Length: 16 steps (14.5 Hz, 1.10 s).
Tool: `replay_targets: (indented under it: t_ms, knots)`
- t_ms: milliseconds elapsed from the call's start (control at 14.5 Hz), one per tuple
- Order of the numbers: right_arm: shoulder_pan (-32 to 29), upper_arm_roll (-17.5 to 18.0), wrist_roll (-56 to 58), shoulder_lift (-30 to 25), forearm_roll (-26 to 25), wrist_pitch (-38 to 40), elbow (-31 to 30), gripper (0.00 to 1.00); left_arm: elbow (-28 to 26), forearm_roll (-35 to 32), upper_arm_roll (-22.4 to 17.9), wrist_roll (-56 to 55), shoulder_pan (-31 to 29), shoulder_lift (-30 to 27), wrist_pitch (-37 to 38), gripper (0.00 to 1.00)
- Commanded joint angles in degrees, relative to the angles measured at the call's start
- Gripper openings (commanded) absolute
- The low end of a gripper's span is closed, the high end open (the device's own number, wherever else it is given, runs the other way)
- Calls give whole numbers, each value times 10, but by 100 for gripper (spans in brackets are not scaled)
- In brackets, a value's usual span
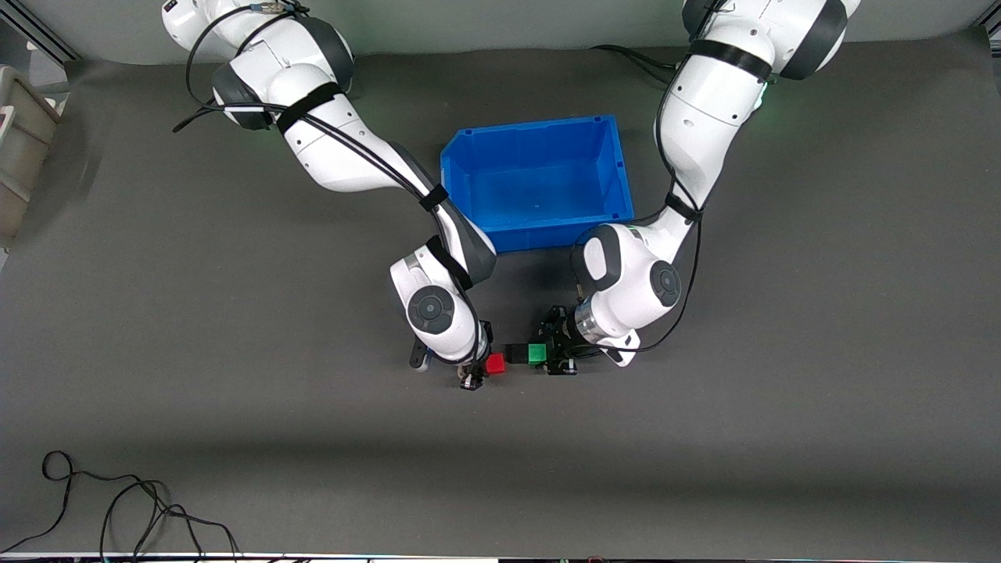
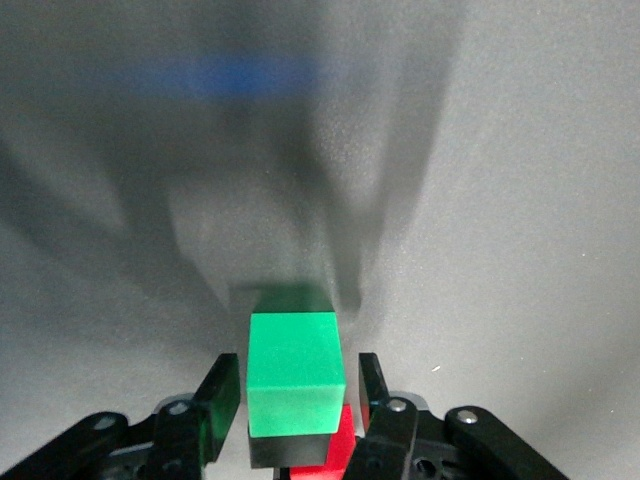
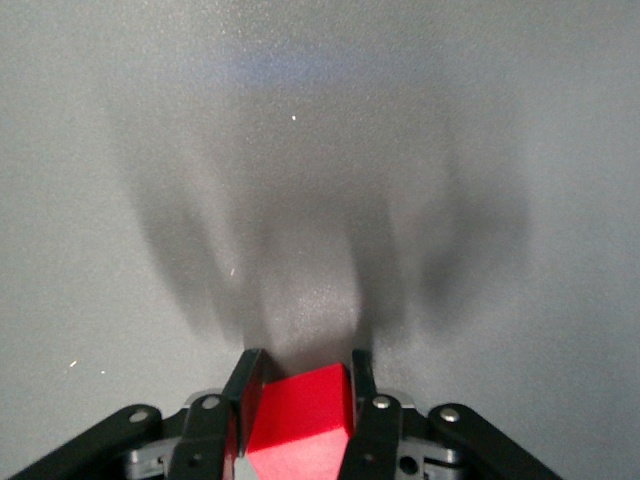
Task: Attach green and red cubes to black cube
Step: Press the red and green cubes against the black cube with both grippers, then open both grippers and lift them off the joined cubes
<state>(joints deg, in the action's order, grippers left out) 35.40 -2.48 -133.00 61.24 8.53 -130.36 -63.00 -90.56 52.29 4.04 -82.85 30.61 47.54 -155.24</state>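
- The red cube (image 1: 495, 363) is held clamped in the right gripper (image 1: 474, 377), above the table.
- The black cube (image 1: 515, 353) is joined to the green cube (image 1: 536, 353), just beside the red, their row running gripper to gripper.
- The green cube is flanked by the left gripper (image 1: 557, 353), its fingers about half open; it is not gripped.

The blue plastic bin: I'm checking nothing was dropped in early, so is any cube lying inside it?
No, the blue plastic bin shows only its bare blue floor in the front view.
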Motion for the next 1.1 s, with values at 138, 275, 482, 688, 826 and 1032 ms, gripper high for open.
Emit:
replay_targets:
  t_ms: [138, 275, 482, 688, 826, 1032]
  knots:
    - [16, -1, -18, 14, -18, 8, 15, 0, 16, -3, -7, -13, 9, 9, -9, 53]
    - [18, -1, -20, 14, -18, 8, 12, 0, 14, -1, -7, -20, 9, 8, -9, 40]
    - [24, -2, -20, 10, -18, 23, 2, 0, 14, -3, -7, -28, 9, 8, -9, 47]
    - [24, -2, -17, 12, -18, 24, 2, 0, 13, -18, -10, -26, 9, 5, -5, 100]
    - [24, -2, -18, 12, -24, 24, 2, 41, 10, -30, -11, -24, 3, 3, 1, 100]
    - [17, -5, -15, 7, -25, 23, 9, 100, 2, -67, -30, -21, -6, -10, 35, 100]
